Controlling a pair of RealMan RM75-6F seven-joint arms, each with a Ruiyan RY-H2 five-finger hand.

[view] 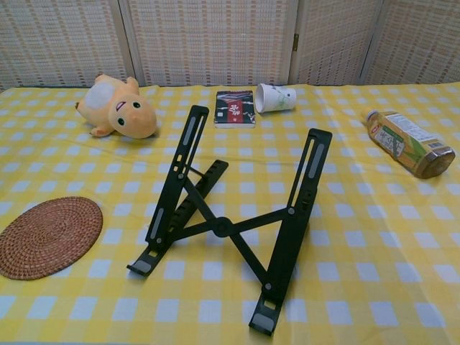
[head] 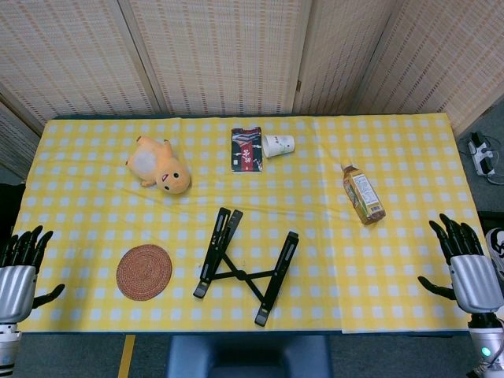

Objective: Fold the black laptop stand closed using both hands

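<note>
— Where does the black laptop stand (view: 230,226) sit?
— Unfolded near the front edge of the tabletop (head: 394,260), about midway along it, its two side rails spread and joined by crossed struts.
— And the hands?
— The left hand (head: 20,272) hangs off the front-left corner and the right hand (head: 465,264) off the front-right corner; both have their fingers spread, grasping nothing.
— What else lies there?
— A woven coaster (view: 44,236) just left of the stand. Farther back, a plush toy (view: 115,108), a tipped bottle (view: 410,144), a small dark book (view: 236,108) and a paper cup (view: 275,98) on its side.
</note>
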